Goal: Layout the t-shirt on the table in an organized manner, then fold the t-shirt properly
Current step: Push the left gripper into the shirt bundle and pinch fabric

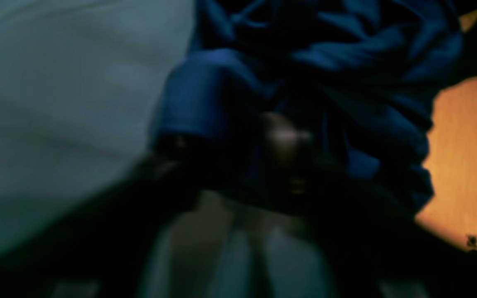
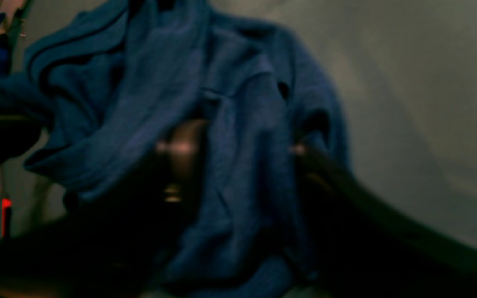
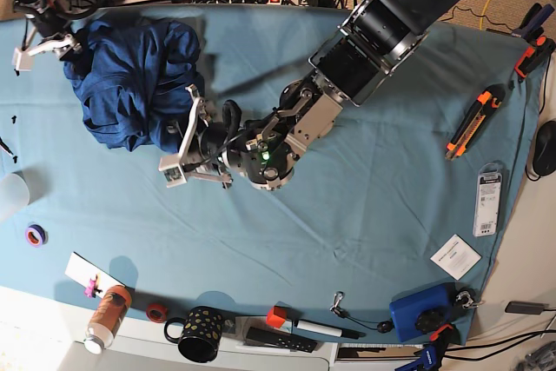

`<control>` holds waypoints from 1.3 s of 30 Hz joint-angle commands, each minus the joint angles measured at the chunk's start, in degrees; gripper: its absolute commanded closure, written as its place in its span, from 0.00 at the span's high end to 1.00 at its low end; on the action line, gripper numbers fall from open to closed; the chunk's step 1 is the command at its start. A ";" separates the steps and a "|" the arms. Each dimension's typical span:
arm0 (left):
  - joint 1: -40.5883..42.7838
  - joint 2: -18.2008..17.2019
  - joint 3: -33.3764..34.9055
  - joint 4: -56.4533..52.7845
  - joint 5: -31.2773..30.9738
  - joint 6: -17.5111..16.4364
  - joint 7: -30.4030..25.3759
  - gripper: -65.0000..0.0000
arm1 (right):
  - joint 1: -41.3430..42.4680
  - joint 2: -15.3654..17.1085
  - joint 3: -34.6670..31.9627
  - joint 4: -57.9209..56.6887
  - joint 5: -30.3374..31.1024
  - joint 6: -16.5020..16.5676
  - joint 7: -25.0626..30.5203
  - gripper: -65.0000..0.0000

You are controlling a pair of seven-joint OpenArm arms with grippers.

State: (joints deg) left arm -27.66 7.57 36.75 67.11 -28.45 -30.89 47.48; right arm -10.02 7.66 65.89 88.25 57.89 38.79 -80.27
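Note:
The dark navy t-shirt (image 3: 130, 76) lies crumpled in a heap at the back left of the table (image 3: 347, 215), which is spread with light teal cloth. My left gripper (image 3: 178, 141) is at the heap's right edge with its jaws spread. In the blurred left wrist view, shirt folds (image 1: 325, 82) bulge over and between the fingers (image 1: 288, 136). My right gripper (image 3: 54, 45) sits at the heap's far left corner. Its own view shows the shirt (image 2: 139, 103) draped between two parted fingers (image 2: 180, 145). Neither gripper visibly pinches the cloth.
An orange utility knife (image 3: 469, 123), a packaged item (image 3: 488, 203) and a white card (image 3: 455, 255) lie at the right. Along the front edge stand a bottle (image 3: 104, 317), a dark mug (image 3: 198, 334), a marker (image 3: 317, 329) and a blue box (image 3: 421, 312). Cables crowd the back edge.

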 commanded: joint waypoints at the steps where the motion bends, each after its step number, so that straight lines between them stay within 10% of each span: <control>1: -1.57 1.43 -0.13 0.90 -0.66 1.75 -1.51 0.55 | 0.20 1.77 0.07 0.98 1.42 -0.02 1.92 0.49; 8: -1.57 1.43 -0.17 0.92 1.88 9.16 -1.51 0.59 | 0.24 6.32 0.20 0.98 1.42 -0.02 5.31 0.49; 21: -1.62 1.43 -9.31 1.46 0.17 10.75 -2.95 0.59 | 2.43 14.88 0.22 0.98 7.02 0.04 3.02 0.49; 27: 0.26 1.43 -19.28 3.52 -14.21 -1.22 0.46 0.50 | 2.19 13.57 0.17 0.98 27.11 1.21 0.27 0.49; 30: 2.40 1.43 -20.50 3.52 -23.80 -7.54 8.28 0.43 | 1.92 12.48 -0.22 0.98 27.11 1.21 0.27 0.49; 39: 10.40 1.43 -10.71 3.02 -14.14 -5.81 -0.24 0.41 | -3.78 10.69 -13.03 0.98 27.11 1.21 0.27 0.46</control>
State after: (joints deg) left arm -15.86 7.57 26.37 69.10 -41.08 -35.94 48.40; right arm -14.02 17.12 52.36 88.40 83.11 39.92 -81.01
